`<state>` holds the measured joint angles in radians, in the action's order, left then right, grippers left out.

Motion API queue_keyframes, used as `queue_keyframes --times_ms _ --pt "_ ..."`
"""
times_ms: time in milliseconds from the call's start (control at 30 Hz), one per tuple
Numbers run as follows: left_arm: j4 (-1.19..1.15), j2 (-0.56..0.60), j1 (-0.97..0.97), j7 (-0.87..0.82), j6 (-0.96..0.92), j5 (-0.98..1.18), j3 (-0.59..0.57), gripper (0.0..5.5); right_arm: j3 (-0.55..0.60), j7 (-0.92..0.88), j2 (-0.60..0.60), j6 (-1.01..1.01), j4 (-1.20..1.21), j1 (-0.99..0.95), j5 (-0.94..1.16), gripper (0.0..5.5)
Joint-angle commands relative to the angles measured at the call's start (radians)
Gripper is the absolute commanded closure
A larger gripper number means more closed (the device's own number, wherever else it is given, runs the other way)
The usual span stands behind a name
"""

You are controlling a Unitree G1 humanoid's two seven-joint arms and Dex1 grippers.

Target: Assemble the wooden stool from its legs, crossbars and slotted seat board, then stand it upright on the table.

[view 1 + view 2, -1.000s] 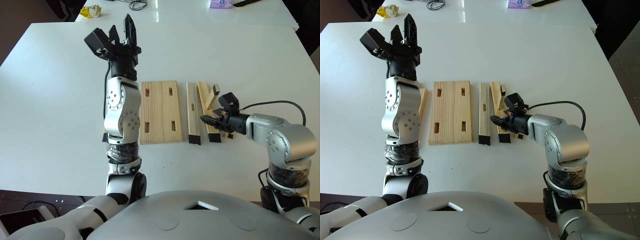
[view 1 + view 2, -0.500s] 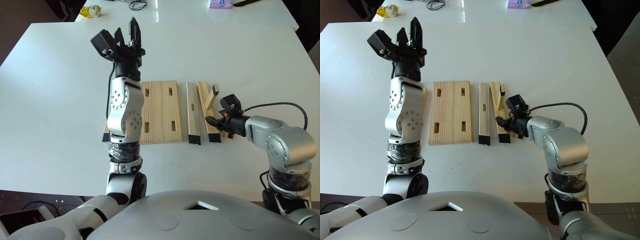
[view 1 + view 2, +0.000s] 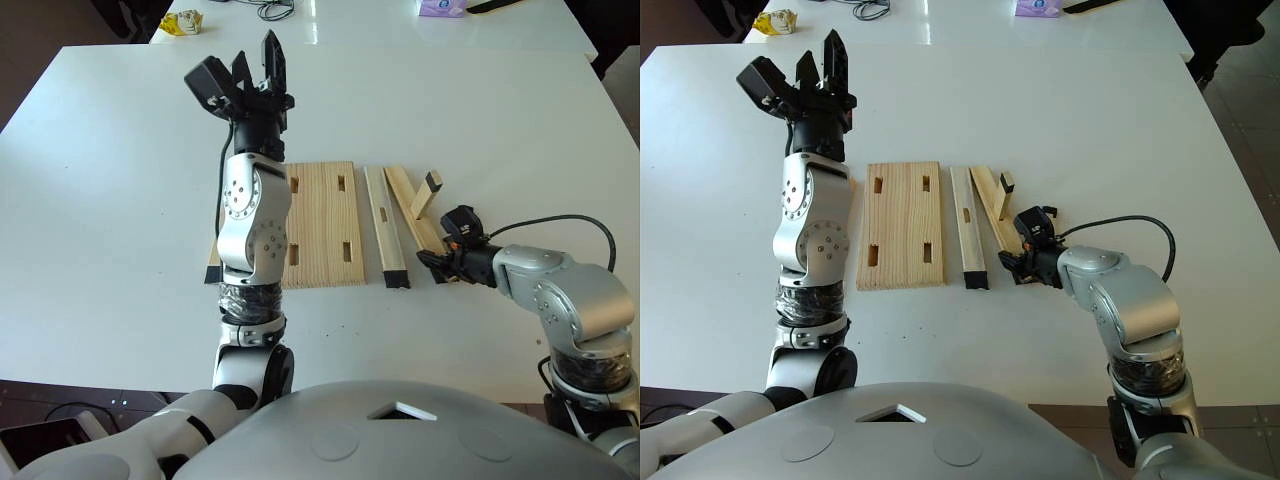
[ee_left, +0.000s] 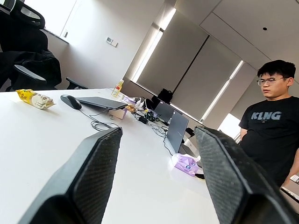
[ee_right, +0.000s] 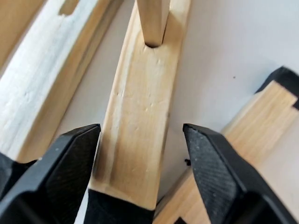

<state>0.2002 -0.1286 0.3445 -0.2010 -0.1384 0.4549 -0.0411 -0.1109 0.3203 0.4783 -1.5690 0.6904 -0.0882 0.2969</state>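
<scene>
The right hand [image 3: 441,262] has drawn back, fingers parted astride the leg [image 5: 140,116]. The leg slid askew, and the seat board [image 3: 320,225] lies to the left of it. The left hand [image 3: 256,58] hangs raised, open, empty. Assembly has seemingly hardly begun.

No txt, nos. or signs I can read, save on a man's T-shirt. Seat board [image 3: 318,224]: plain wood grain, nothing legible on it. Worktop [image 3: 480,110] around the board: no label I can make out. Yellow packet [image 3: 181,22], well beyond the board: print too small to tell. Purple packet [image 3: 441,7], also well beyond the board: same, too small to tell.
</scene>
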Motion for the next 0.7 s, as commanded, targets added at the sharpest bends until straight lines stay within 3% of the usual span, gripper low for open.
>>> queue_keyframes --times_ms 33,167,300,433,567,700 --pt "-0.015 -0.129 -0.187 -0.028 0.014 -0.002 0.051 2.62 -0.015 0.021 0.062 0.057 -0.016 0.009 0.011 2.23" --pt "-0.014 -0.13 -0.189 -0.029 0.018 0.001 0.052 2.62 -0.015 0.025 0.072 0.091 -0.028 0.018 0.014 2.23" --pt "-0.008 -0.127 -0.194 -0.033 0.021 -0.001 0.054 2.62 -0.024 0.018 0.07 0.15 -0.067 0.036 0.002 2.85" --pt "-0.014 -0.115 -0.189 -0.023 0.008 0.006 0.057 2.62 -0.032 0.0 0.047 0.197 -0.095 0.066 -0.006 2.85" --pt "-0.014 -0.105 -0.186 -0.017 -0.006 0.009 0.059 2.62 -0.033 -0.021 0.028 0.231 -0.112 0.094 -0.015 3.39" --pt "-0.007 -0.096 -0.189 -0.019 -0.013 0.009 0.054 2.62 -0.033 -0.034 0.017 0.282 -0.124 0.107 -0.022 3.44"
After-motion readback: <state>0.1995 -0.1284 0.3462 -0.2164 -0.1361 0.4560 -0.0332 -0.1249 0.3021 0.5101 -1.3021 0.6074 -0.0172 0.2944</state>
